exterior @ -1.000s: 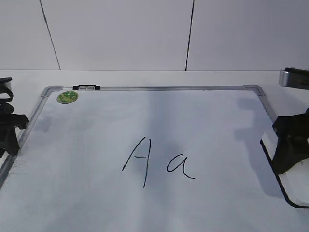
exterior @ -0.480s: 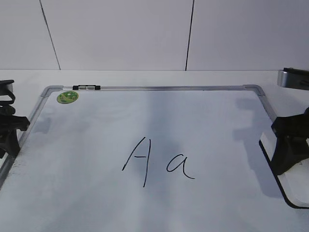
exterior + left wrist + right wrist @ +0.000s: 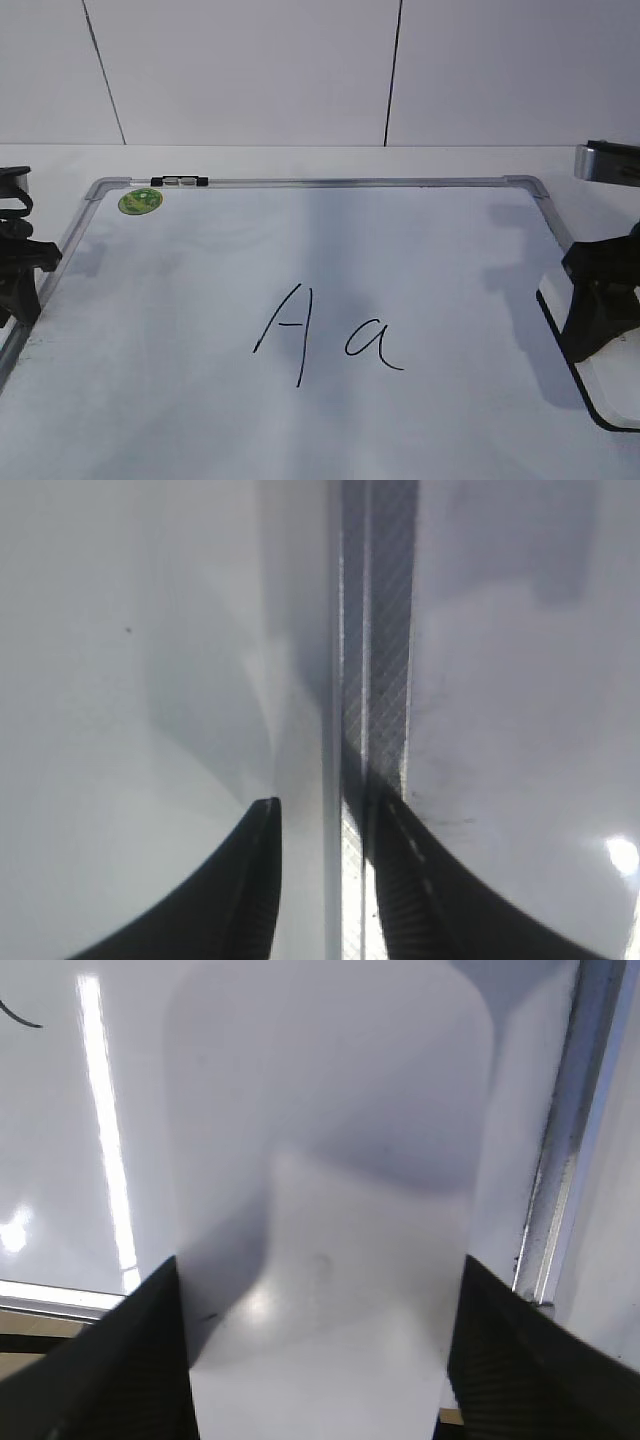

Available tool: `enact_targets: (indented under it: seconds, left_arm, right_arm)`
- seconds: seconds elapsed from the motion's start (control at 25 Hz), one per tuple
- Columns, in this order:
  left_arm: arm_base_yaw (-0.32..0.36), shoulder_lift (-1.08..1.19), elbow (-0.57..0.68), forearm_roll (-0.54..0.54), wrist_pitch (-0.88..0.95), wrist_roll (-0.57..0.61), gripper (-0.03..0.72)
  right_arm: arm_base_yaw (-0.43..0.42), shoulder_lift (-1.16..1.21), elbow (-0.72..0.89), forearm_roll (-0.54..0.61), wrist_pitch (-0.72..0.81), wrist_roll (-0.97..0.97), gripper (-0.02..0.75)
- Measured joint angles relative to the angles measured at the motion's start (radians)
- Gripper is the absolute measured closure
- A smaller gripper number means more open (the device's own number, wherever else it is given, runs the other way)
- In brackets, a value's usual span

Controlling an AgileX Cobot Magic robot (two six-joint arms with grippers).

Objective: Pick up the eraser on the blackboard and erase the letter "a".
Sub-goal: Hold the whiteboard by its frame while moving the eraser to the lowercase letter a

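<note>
R gripper (image 3: 320,1360) has its jaws spread wide w/ the eraser (image 3: 330,1190) sitting between them. In the R wrist view both fingers (image 3: 110,1360) flank the white block's long sides, right up against its edges. I can't tell for sure if they're actually pressing it yet or just bracketing it. From the exterior view the eraser (image 3: 600,385) shows below and behind the gripper (image 3: 600,310), black felt edge visible, lying flat on the blackboard (image 3: 300,182) close to its R frame.

L gripper (image 3: 325,880) is partway open, nothing in it. The board's L frame rail runs straight between its fingertips, so it's parked over that edge, well away from the work.

The letter "a" (image 3: 373,345) is off to the L of my R gripper, well apart, w/ the capital A (image 3: 285,335) just beyond it on the far side.

Risks as I see them:
- Grip is wide and on smooth plastic sides. If I lift before the jaws bite, the block prob slips or tips.
- Frame rail is just beside the R finger, so a closing or sliding move could snag it and shift the whole board.
- A and a are close neighbours. Overshooting the sweep leftward would smear the wrong letter.
- Eraser tilted in the grip = felt not flat, leaves streaks.
</note>
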State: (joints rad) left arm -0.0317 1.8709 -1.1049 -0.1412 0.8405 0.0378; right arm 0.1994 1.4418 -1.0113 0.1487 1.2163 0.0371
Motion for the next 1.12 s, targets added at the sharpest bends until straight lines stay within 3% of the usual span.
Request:
enact_targets:
  seconds: [0.24, 0.44, 0.84, 1.12]
  left_arm:
    - [0.000, 0.002, -0.001, -0.008, 0.004, -0.002, 0.519]
    - [0.000, 0.002, -0.002, -0.028, 0.006, -0.006, 0.666]
    - [0.000, 0.002, -0.002, -0.030, 0.007, -0.006, 0.671]
    - [0.000, 0.002, -0.002, -0.030, 0.007, -0.006, 0.671]
  right_arm:
    - [0.000, 0.000, 0.000, 0.000, 0.000, -0.002, 0.195]
    - [0.000, 0.000, 0.000, 0.000, 0.000, -0.002, 0.195]
    - [0.000, 0.011, -0.013, 0.000, 0.002, -0.002, 0.195]
    - [0.002, 0.093, -0.112, 0.000, 0.002, -0.004, 0.195]
